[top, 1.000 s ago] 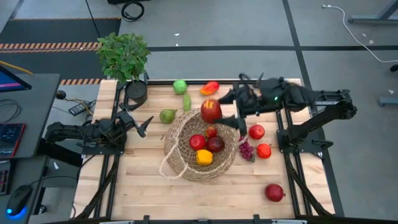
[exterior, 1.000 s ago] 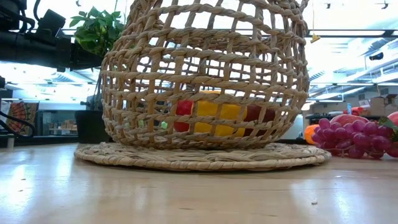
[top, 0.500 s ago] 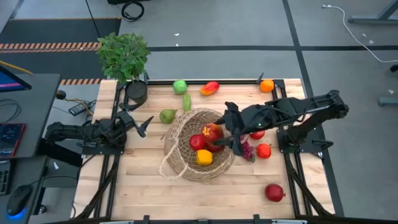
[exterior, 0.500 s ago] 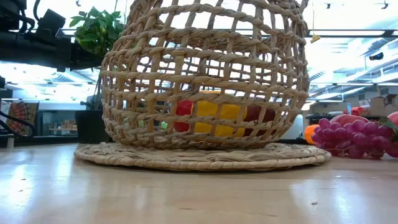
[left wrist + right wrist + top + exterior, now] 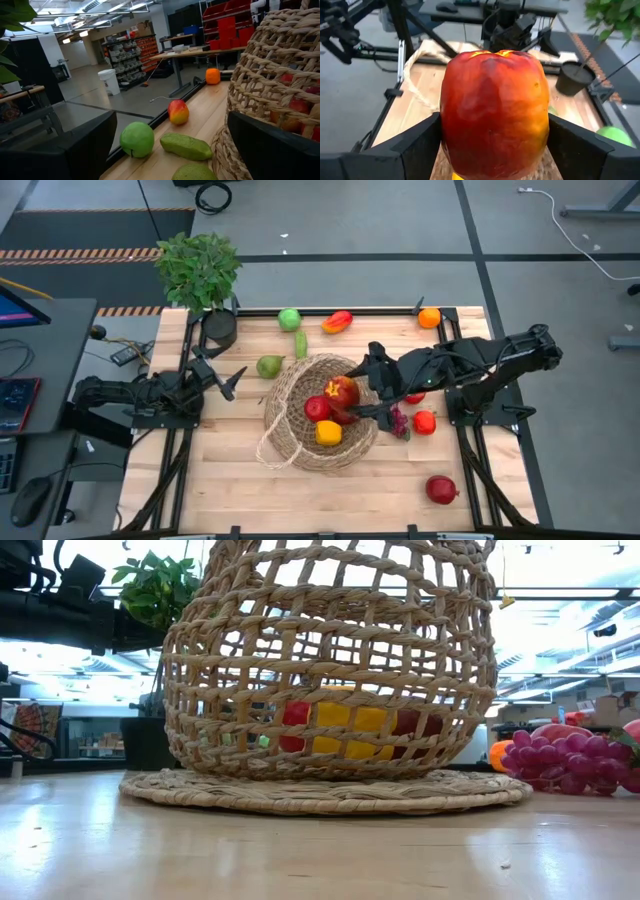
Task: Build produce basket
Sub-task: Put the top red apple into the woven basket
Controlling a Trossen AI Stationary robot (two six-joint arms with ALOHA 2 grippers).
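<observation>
My right gripper (image 5: pixel 352 394) is shut on a red-and-orange fruit (image 5: pixel 343 392), which it holds over the inside of the woven basket (image 5: pixel 288 432). A red fruit (image 5: pixel 317 408) and a yellow piece (image 5: pixel 328 432) lie in the basket. The basket stands on the table's middle and fills the low view (image 5: pixel 330 660). A green pear (image 5: pixel 269 366) lies by the basket's far left rim. My left gripper (image 5: pixel 226 378) waits open at the table's left, pointing level toward the pear. My right gripper pinches the red-and-orange fruit by its two opposite sides (image 5: pixel 449 131), one finger (image 5: pixel 410 147) on each. The fingers reach in from the table's right, slanting down. The fruit is lifted clear, above the produce in the basket.
A green apple (image 5: pixel 289 319), a green piece (image 5: pixel 300 344), a red-orange mango (image 5: pixel 338 321) and an orange (image 5: pixel 429 318) lie along the far edge. Purple grapes (image 5: pixel 398 423), a red piece (image 5: pixel 424 422) and a pomegranate (image 5: pixel 441 489) lie right of the basket. A potted plant (image 5: pixel 200 268) stands far left.
My right gripper has carried the red-and-orange fruit from over the basket's far rim toward the table's near edge and a little down, to over the basket's inside. It has rolled and tipped downward on the way. Most of the move came early.
</observation>
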